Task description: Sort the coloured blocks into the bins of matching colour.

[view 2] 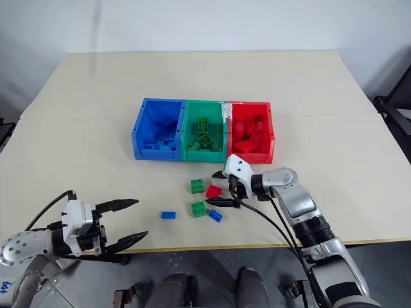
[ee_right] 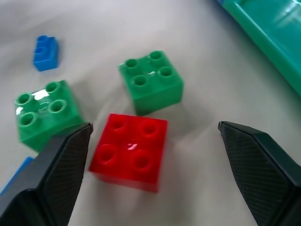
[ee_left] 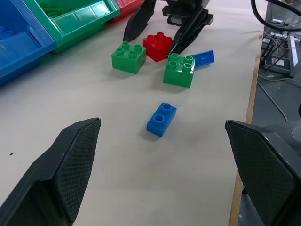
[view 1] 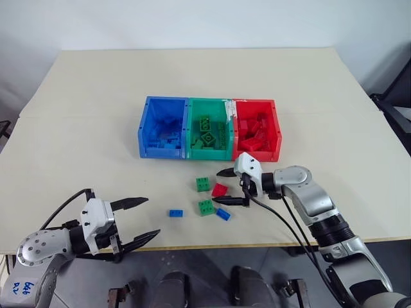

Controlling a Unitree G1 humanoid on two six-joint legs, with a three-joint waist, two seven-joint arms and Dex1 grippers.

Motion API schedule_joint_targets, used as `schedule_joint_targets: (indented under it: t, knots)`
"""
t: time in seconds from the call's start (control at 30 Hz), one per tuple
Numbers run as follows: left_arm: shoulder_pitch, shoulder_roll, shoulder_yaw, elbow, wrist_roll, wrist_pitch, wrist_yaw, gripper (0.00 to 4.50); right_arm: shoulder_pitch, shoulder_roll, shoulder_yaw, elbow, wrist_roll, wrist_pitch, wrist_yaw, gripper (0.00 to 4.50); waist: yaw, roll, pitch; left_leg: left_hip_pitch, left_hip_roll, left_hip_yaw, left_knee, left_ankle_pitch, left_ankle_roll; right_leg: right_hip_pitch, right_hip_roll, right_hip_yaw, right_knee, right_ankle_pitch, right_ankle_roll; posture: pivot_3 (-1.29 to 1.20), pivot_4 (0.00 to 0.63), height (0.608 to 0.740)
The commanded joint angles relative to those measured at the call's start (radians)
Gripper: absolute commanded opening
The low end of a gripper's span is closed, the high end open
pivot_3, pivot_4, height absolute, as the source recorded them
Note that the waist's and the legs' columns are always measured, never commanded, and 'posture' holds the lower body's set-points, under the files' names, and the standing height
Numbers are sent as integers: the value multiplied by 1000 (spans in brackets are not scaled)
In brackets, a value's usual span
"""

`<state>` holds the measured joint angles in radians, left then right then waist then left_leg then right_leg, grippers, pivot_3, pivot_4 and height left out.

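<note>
A: Is there any text to read here?
B: Only blue handwriting on the left arm (view 1: 26,289), low near the picture's edge. It seems some digits and letters, but I cannot read them surely.

Five loose blocks lie near the bins (view 1: 210,154): a red block (view 1: 219,190), two green blocks (view 1: 203,184) (view 1: 206,207), two blue blocks (view 1: 176,213) (view 1: 223,214), all but one blue block studs-up.
</note>
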<state>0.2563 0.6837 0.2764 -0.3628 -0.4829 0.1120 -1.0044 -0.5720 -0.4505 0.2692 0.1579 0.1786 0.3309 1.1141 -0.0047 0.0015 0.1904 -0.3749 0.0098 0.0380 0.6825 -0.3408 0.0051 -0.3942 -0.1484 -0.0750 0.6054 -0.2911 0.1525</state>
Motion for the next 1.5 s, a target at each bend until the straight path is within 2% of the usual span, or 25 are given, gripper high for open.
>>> schedule_joint_targets:
  t: [0.03,0.2,0.37,0.47,0.6,0.77,0.93,1.0,1.07,1.2,1.37,1.5]
  knots:
    - [3,-2,19,-37,-24,-12,2,4500,14,-9,-7,-51,18,7,11,3194,0,0,0,0,0,0,0,0,0,0,0,0,0,0,0,0,150,740]
    - [-35,-4,4,-39,-45,0,-1,4500,24,-44,-32,-62,22,-8,24,1481,0,0,0,0,-3,0,0,0,0,0,0,0,0,0,0,0,150,740]
    - [-104,-49,-6,-54,-98,46,57,4500,11,-60,-143,-117,142,12,48,1474,1,0,0,0,-4,0,0,0,0,0,0,0,0,0,0,0,150,740]
    - [-151,-69,-19,-75,-123,83,93,4500,-71,-59,-259,-84,219,45,-2,1474,1,0,0,0,-4,0,0,0,0,0,0,0,0,0,0,0,150,740]
    - [-182,-71,-30,-79,-126,101,103,4500,-200,-57,-329,62,200,7,-82,1474,-3,0,0,0,-4,0,0,0,0,0,1,0,1,0,0,0,150,740]
    - [-201,-67,-43,-68,-113,102,96,4500,-341,-46,-318,342,82,-136,-177,1474,-7,0,0,0,-4,4,0,-1,0,0,1,0,0,0,0,0,150,740]
    - [-217,-56,-45,-50,-99,99,87,4500,-369,-28,-327,434,70,-212,-161,3170,-12,0,0,-1,-5,7,0,-1,0,0,1,-1,0,0,0,0,150,740]
    - [-220,-53,-42,-42,-99,96,82,4500,-350,-38,-339,411,82,-232,-142,3802,-18,0,0,-1,-5,7,0,-1,0,0,1,-1,0,0,0,0,150,740]
    - [-221,-48,-41,-28,-96,89,72,4500,-288,-61,-369,322,143,-252,-59,4444,-19,0,0,-1,-4,7,0,-1,0,0,1,-1,0,0,0,0,150,740]
    - [-224,-30,-48,13,-83,68,34,4500,-120,-142,-426,96,280,-179,82,4481,-11,0,0,-2,-5,5,-1,-1,0,0,0,-3,-1,0,0,0,150,740]
    - [-287,-24,-113,85,-50,62,-12,4500,148,-285,-472,-114,321,-122,154,4481,7,0,0,-1,-5,7,0,-2,1,1,0,-2,-2,0,0,0,150,740]
    - [-351,-40,-168,146,-3,26,-33,4500,337,-329,-537,-198,328,-165,159,4481,20,0,0,-1,-5,8,0,-2,1,2,0,-3,-3,0,1,0,150,740]
